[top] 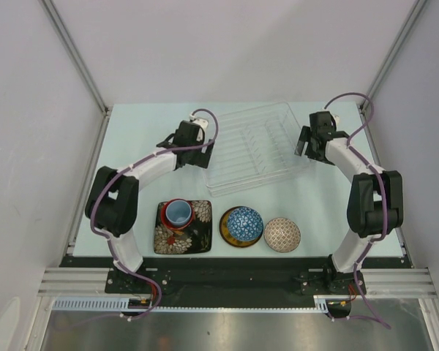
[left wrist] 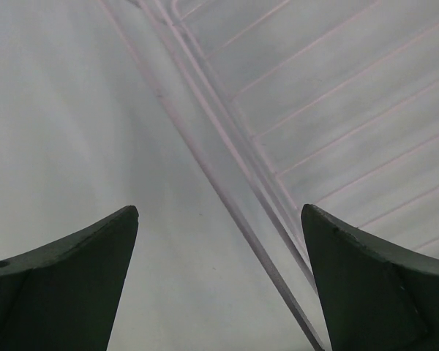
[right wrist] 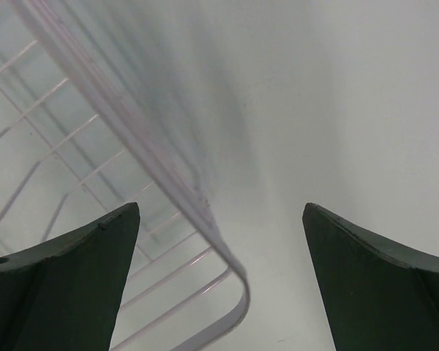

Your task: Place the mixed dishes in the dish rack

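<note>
You have the surface (top: 132, 146) carrying the pale dish rack (top: 257, 142) at upper centre of the overhead view. In a row at lower centre sit the black square plate (top: 183, 241), blue bowl (top: 245, 223) and brownish bowl (top: 282, 234). Your left end effector (left wrist: 219, 219) and right end effector (right wrist: 219, 216) flank the rack, both spread wide and empty.

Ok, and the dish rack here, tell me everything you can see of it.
The dish rack is a pale rectangular wire rack with low walls, a rounded rim and parallel ribs across its floor. It lies flat on the far half of the pale table, turned slightly askew, with no dish in it. The open left gripper hovers over its left rim and the open right gripper over its right corner. Neither visibly touches it.
</note>
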`<state>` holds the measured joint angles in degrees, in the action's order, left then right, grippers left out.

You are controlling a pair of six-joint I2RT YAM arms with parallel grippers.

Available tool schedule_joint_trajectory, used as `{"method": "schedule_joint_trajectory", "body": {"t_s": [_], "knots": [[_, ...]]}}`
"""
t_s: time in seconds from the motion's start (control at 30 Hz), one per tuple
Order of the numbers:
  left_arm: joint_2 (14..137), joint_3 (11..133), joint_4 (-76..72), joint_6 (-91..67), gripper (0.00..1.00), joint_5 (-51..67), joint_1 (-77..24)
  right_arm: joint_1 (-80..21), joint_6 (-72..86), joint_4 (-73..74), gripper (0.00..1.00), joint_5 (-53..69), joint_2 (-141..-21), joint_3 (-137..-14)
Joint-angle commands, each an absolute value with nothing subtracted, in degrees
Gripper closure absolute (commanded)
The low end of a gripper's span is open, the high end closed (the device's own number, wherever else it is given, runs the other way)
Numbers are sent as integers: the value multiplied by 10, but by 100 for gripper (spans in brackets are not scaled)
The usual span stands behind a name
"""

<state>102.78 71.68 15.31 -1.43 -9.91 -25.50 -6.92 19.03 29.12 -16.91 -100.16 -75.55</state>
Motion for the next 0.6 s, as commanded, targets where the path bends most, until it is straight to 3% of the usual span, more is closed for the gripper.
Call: {"method": "schedule_joint_trajectory", "body": {"t_s": [0.0,0.57], "knots": [[1050,756,178,8,2,-126,-208,-93,212,285,0,-186,-974,-727],[1092,844,185,22,5,-94,-197,-231,293,276,0,-223,-894,-613]]}}
